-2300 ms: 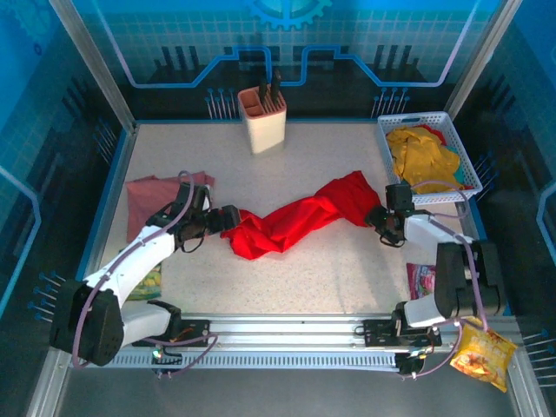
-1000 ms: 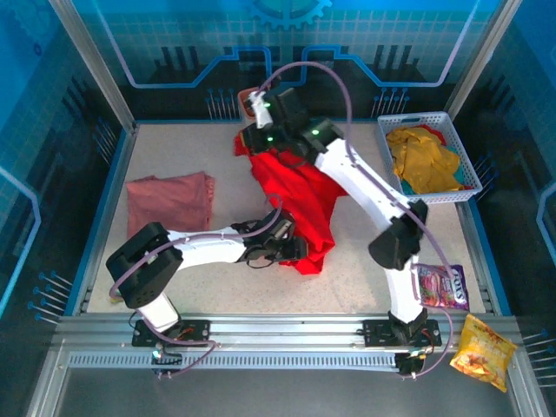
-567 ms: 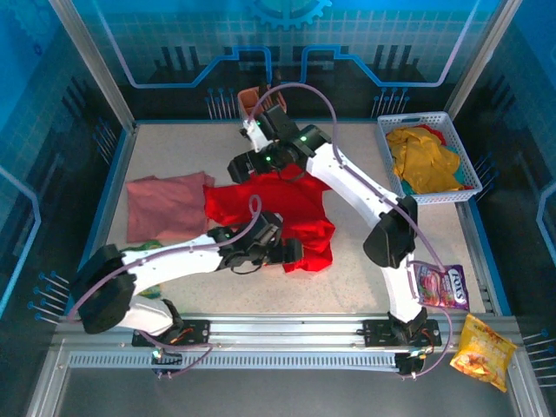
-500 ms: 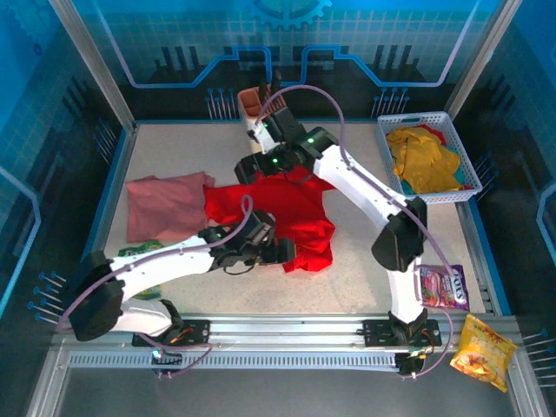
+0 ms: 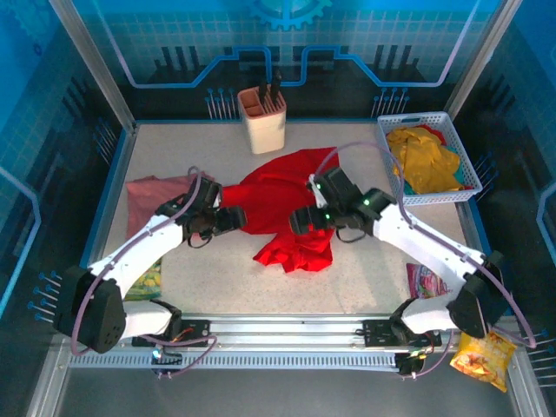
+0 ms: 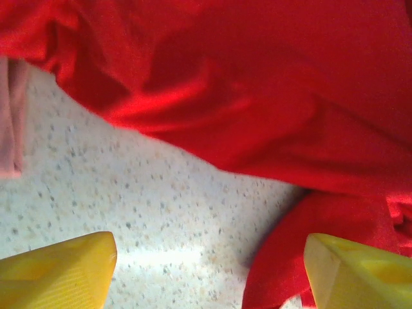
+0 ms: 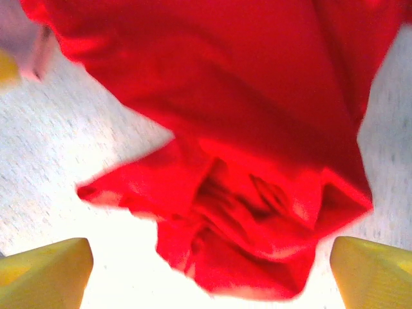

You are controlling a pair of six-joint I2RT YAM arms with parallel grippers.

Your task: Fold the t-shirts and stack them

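The red t-shirt lies crumpled mid-table, its bunched end toward the front. A dusty pink t-shirt rests folded at the left; its edge shows in the left wrist view. Yellow, red and teal t-shirts fill the basket. My left gripper hovers at the red shirt's left edge, open, with bare tabletop and a red fold between its yellow fingers. My right gripper hangs open over the bunched part, holding nothing.
A white basket stands at the back right. A cream holder with dark tools stands at the back centre. Snack packets lie at the front right, off the table's corner, and under the left arm.
The right gripper opened and let the red shirt drop. The right arm pulled back from the far centre to mid-table; the left arm swung left. The shirt now lies crumpled.
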